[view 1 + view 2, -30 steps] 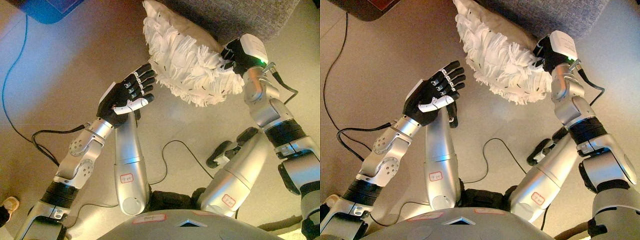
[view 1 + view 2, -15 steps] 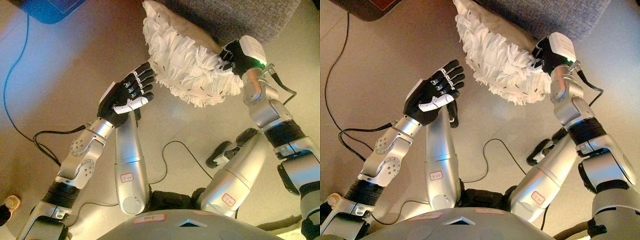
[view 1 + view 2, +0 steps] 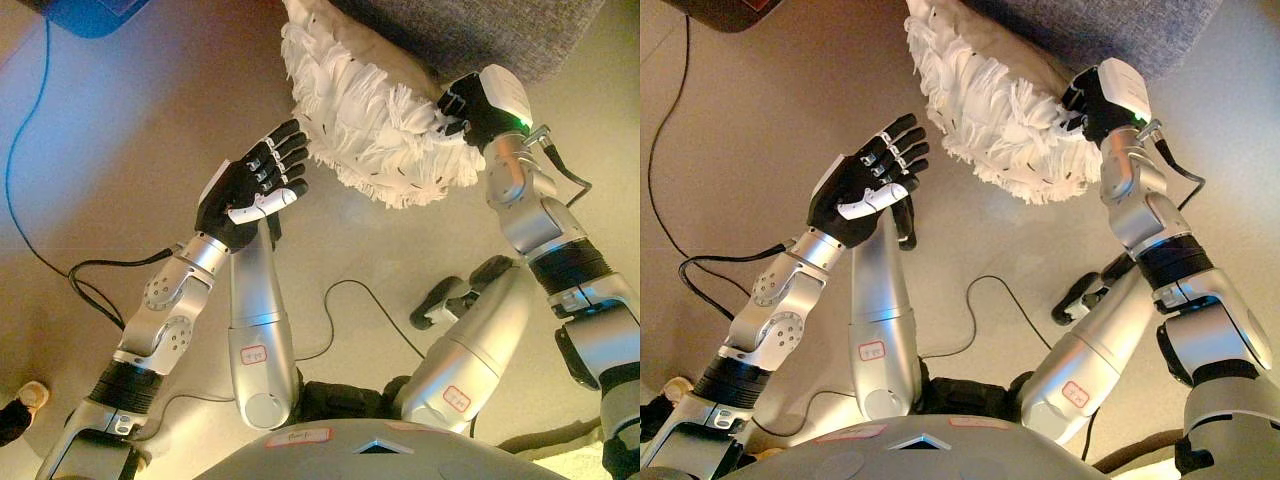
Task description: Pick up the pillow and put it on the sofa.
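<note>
We see our right hand [image 3: 462, 105] pressed into the right end of the white fringed pillow [image 3: 370, 120]; we cannot tell how its fingers lie in the fringe. Our left hand [image 3: 250, 190] hangs spread, fingers straight, just beside the pillow's left edge. The pillow is raised against the grey sofa [image 3: 470, 30], above the floor [image 3: 120, 150]

One fringed pillow [image 3: 370, 120], one grey sofa [image 3: 470, 35] (only its front edge), two robot hands.
</note>
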Available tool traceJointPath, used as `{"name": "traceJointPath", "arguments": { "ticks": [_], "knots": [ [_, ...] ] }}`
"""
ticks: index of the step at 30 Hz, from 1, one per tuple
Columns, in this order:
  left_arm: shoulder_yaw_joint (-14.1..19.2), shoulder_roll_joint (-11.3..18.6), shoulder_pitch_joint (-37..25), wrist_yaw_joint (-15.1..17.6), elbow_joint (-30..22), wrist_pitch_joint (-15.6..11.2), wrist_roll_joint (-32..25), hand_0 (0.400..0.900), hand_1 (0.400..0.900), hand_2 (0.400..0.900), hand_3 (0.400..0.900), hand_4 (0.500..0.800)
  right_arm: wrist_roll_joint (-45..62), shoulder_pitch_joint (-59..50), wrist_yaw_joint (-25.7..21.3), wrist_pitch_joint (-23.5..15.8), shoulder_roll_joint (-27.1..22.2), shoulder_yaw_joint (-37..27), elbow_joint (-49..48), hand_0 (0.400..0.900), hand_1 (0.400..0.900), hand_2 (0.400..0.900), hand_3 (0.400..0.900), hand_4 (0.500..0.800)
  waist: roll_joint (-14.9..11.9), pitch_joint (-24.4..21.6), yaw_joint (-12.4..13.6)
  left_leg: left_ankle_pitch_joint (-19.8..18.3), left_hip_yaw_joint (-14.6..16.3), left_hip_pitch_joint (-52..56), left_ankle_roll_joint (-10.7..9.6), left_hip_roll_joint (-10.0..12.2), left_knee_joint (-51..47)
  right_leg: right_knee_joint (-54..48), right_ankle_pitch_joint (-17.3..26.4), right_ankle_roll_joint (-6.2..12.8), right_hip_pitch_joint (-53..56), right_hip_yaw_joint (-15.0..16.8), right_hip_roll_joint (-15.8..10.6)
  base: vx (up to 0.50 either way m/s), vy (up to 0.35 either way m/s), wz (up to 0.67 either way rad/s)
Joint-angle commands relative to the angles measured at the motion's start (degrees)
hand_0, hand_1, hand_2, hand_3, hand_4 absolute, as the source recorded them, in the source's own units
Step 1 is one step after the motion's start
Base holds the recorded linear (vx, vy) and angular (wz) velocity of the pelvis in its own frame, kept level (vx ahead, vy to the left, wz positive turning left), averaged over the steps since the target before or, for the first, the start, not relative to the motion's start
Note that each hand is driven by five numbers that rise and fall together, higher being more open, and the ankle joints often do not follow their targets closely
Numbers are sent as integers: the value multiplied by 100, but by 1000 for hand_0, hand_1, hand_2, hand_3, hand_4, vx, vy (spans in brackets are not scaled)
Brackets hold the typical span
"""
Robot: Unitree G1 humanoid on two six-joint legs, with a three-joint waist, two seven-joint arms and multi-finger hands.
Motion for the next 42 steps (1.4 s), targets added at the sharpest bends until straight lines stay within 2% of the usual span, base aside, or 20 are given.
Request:
{"name": "traceJointPath", "arguments": {
  "ticks": [1, 3, 6, 8, 17, 18, 19, 23, 31, 35, 39, 42],
  "knots": [
    [239, -143, -366, 157, -601, -638, 102, 900, 900, 900, 900, 800, 37, -662, -520, -664, -28, -631, -367, 400, 400, 400, 400, 500, 133, -12, 134, -1212, 162, 898, 428, 408, 97, -1393, 1330, -521, -108, -165, 351, 4, 3, -9],
    [271, -163, -332, 283, -598, -614, 140, 900, 900, 900, 900, 800, -26, -613, -519, -708, -41, -663, -498, 400, 400, 400, 400, 500, 128, -12, 126, -1136, 235, 1031, 440, 425, -94, -1578, 1392, -519, 41, -244, 389, 12, 6, -11],
    [407, -211, -240, 747, -520, -523, 84, 900, 900, 900, 900, 800, -114, -508, -538, -804, -128, -724, -902, 400, 400, 400, 400, 500, 110, -12, 86, -917, 413, 1427, 477, 438, -650, -2157, 1649, -481, 419, -398, 499, 29, 10, -13],
    [489, -221, -203, 917, -469, -454, 102, 900, 900, 900, 900, 800, -112, -492, -486, -822, -207, -788, -1089, 400, 400, 400, 400, 500, 108, -12, 75, -801, 491, 1636, 490, 418, -962, -2466, 1788, -455, 617, -477, 539, 22, 8, -9],
    [714, -273, -180, 1158, -401, -278, 110, 900, 900, 900, 900, 800, -144, -455, -414, -1051, -373, -1034, -1595, 400, 400, 400, 400, 500, -20, -82, 122, -83, 682, 2482, 541, 359, -2540, -4080, 2531, -448, 1607, -919, 698, 14, -19, -7],
    [739, -258, -161, 1231, -422, -215, 149, 900, 900, 900, 900, 800, -135, -453, -420, -1074, -391, -1063, -1651, 400, 400, 400, 400, 500, -54, -107, 146, 12, 691, 2612, 545, 353, -2767, -4301, 2600, -442, 1777, -983, 730, -44, -49, -3],
    [747, -247, -156, 1293, -436, -166, 154, 900, 900, 900, 900, 800, -116, -458, -436, -1085, -405, -1083, -1683, 400, 400, 400, 400, 500, -86, -122, 159, 272, 716, 2680, 590, 330, -3053, -4611, 2831, -491, 1889, -1053, 751, -33, -63, -2],
    [798, -223, -121, 1331, -458, 132, 252, 900, 900, 900, 900, 800, -30, -397, -452, -1114, -439, -1225, -1860, 400, 400, 400, 400, 500, -217, -168, 216, 490, 727, 3122, 578, 318, -3665, -5278, 3056, -378, 2422, -1295, 732, 40, -73, -1],
    [646, -119, -245, 1607, -550, 676, 538, 900, 900, 900, 900, 800, 233, -66, -433, -1121, -597, -1449, -2506, 400, 400, 400, 400, 500, -534, -304, 238, 843, 709, 4094, 543, 349, -4744, -6537, 3657, -93, 3467, -1719, 660, 61, -96, -1],
    [611, -71, -249, 1732, -599, 974, 641, 900, 900, 900, 900, 800, 395, 203, -460, -1210, -647, -1590, -2859, 400, 400, 400, 400, 500, -684, -434, 199, 969, 822, 4668, 509, 403, -5214, -7173, 3877, -19, 4150, -1986, 813, 53, -99, -7],
    [586, -72, -238, 1816, -569, 1137, 649, 900, 900, 900, 900, 800, 515, 410, -447, -1272, -684, -1670, -3120, 400, 400, 400, 400, 500, -788, -583, 138, 1124, 954, 5139, 480, 481, -5645, -7702, 4057, 18, 4688, -2166, 943, 65, -42, -12],
    [614, -109, -68, 1811, -585, 1348, 639, 900, 900, 900, 900, 800, 663, 786, -434, -1422, -819, -1853, -3432, 400, 400, 400, 400, 500, -885, -821, 58, 1211, 1197, 5782, 451, 521, -6172, -8247, 4187, 73, 5329, -2318, 1104, 139, -8, -12]
  ]
}}
